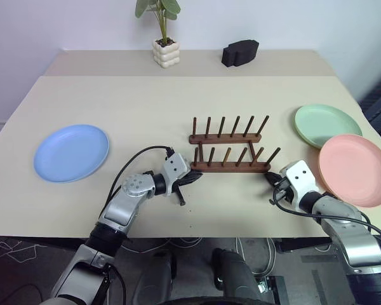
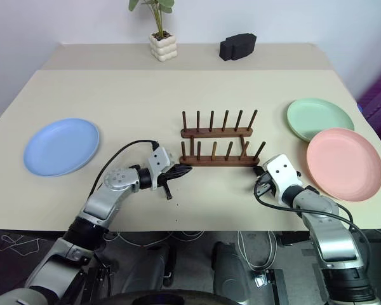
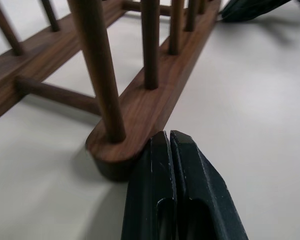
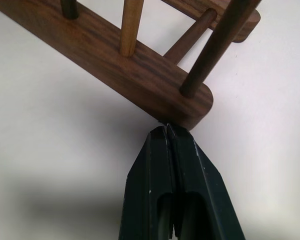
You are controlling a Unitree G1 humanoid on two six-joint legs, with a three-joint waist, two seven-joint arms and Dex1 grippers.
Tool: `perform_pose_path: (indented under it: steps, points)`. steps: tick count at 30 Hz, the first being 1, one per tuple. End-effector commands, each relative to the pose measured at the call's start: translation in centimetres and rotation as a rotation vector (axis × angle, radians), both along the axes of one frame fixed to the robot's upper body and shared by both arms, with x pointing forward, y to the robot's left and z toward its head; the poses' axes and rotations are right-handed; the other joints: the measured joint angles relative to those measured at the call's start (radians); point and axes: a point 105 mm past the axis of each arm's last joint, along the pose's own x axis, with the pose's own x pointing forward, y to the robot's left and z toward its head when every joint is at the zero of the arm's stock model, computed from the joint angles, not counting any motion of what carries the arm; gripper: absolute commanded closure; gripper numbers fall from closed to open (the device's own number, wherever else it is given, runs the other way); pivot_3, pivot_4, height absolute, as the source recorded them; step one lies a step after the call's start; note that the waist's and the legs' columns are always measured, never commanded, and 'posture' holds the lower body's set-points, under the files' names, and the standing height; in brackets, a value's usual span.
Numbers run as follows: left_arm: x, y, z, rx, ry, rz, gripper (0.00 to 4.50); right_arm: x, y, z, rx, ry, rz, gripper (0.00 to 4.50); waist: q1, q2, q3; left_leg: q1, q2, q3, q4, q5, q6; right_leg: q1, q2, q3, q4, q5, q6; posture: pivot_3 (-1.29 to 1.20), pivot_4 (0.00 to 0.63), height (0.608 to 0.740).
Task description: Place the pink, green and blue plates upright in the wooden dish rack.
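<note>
No writing is readable anywhere; the small dark reddish-brown wooden dish rack [image 1: 230, 149] stands empty on the beige surface [image 1: 146, 101]. The left gripper [image 3: 169, 142] and right gripper [image 4: 166, 131], both pressed together, touch opposite ends of its near rail.

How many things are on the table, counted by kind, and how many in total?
Plates: 3, namely blue plate, green plate, pink plate
Wooden dish rack: 1
Potted plant: 1
Black block: 1
Total: 6
</note>
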Motion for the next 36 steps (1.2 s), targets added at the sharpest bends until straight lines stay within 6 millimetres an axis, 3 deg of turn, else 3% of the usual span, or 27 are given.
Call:
perform_pose_path:
  steps: [1, 11, 17, 20, 24, 27, 29, 32, 36]
  points:
    - [1.3, 0.9, 0.6, -0.001, -0.045, 0.071, 4.43, 0.8, 0.4, 0.7, 0.0, -0.048, 0.006, 4.5, 0.0, 0.0, 0.0, 0.0, 0.0, 0.0, 0.0, 0.0, 0.0, 0.0, 0.0, 0.0, 0.001, 0.0, 0.0, 0.0, 0.15, 0.74]
    - [1.5, 0.8, 0.6, -0.008, -0.045, 0.073, 4.43, 1.6, 0.5, 0.9, 0.003, -0.072, 0.003, 4.5, 0.0, 0.0, 0.0, 0.0, 0.0, 0.0, 0.001, 0.0, 0.0, 0.0, 0.0, 0.0, 0.001, 0.0, 0.0, 0.0, 0.15, 0.74]
    - [-0.9, 0.2, 1.2, -0.074, 0.007, -0.063, 4.43, 0.4, -0.1, 2.8, -0.009, -0.104, 0.018, 4.5, 0.0, 0.0, 0.0, 0.0, 0.0, 0.0, 0.001, 0.0, 0.0, 0.0, 0.0, 0.0, 0.001, 0.0, 0.0, 0.0, 0.15, 0.74]
    - [-3.1, -0.2, 1.6, -0.11, 0.039, -0.182, 4.5, -2.2, 0.1, 5.6, 0.014, -0.096, 0.1, 3.62, 0.002, 0.001, 0.0, -0.001, 0.0, 0.0, 0.001, 0.0, 0.0, -0.001, 0.0, 0.001, 0.001, 0.0, 0.0, 0.0, 0.15, 0.74]
    - [-4.9, -1.0, 1.6, -0.129, 0.082, -0.297, 4.5, -4.9, -0.9, 8.5, 0.009, -0.101, 0.08, 1.63, 0.004, 0.001, 0.0, -0.002, 0.001, -0.001, 0.002, 0.0, 0.0, -0.001, 0.0, 0.0, 0.001, 0.0, 0.0, 0.0, 0.15, 0.74]
    - [-5.4, -1.7, 1.7, -0.142, 0.104, -0.344, 4.5, -5.8, -3.6, 9.1, -0.071, -0.115, -0.058, 0.04, 0.004, 0.0, 0.0, -0.001, 0.002, 0.0, 0.002, 0.0, 0.0, 0.001, 0.0, 0.0, 0.0, -0.001, 0.001, 0.0, 0.15, 0.74]
    - [-5.6, -2.3, 2.0, -0.156, 0.104, -0.375, 4.5, -6.5, -4.7, 9.0, -0.068, -0.109, -0.122, 0.04, 0.003, 0.0, 0.0, -0.001, 0.001, 0.0, 0.002, 0.0, 0.0, 0.001, 0.0, 0.0, 0.0, -0.001, 0.002, 0.0, 0.15, 0.74]
    - [-6.1, -3.2, 2.2, -0.16, 0.104, -0.452, 4.5, -7.9, -5.9, 7.3, -0.066, -0.056, -0.225, 0.04, 0.004, 0.0, 0.0, -0.002, 0.001, 0.0, 0.002, 0.0, 0.0, 0.0, 0.0, 0.0, 0.0, -0.001, 0.001, 0.0, 0.15, 0.74]
    - [-6.4, -3.6, 2.3, -0.156, 0.099, -0.497, 4.5, -8.3, -6.8, 5.5, -0.061, -0.023, -0.318, 0.04, -0.002, 0.001, 0.0, -0.001, 0.001, 0.001, 0.002, 0.0, 0.0, 0.0, 0.0, 0.001, 0.0, -0.001, 0.001, 0.0, 0.15, 0.74]
